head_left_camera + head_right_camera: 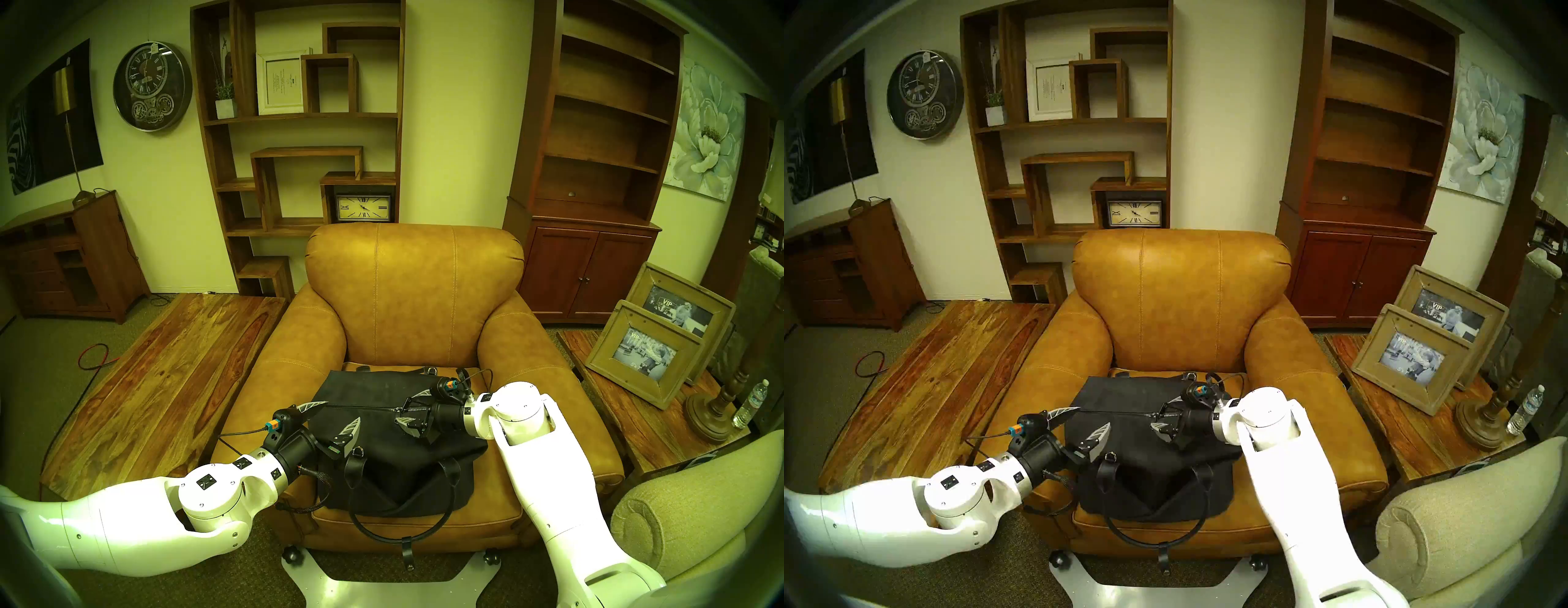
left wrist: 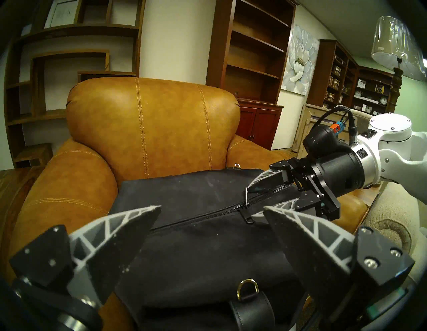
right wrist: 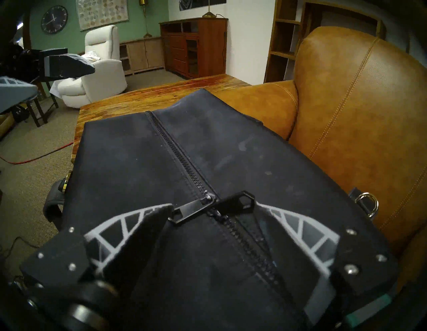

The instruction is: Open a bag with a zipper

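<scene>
Straddling the zipper (image 3: 184,161) pull on the bag (image 1: 382,450), the right gripper (image 3: 211,208) gapes wide.

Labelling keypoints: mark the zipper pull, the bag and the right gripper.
zipper pull (image 3: 235,203): right wrist view, on the flat black tab.
bag (image 1: 365,388): head left view, on the top fabric panel.
right gripper (image 1: 409,407): head left view, midway between the fingertips.

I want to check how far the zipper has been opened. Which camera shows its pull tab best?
The right wrist view: the pull tab sits large between the open right gripper fingertips, on the zipper. The left wrist view shows it smaller, from the other end. In both head views it is tiny.
</scene>
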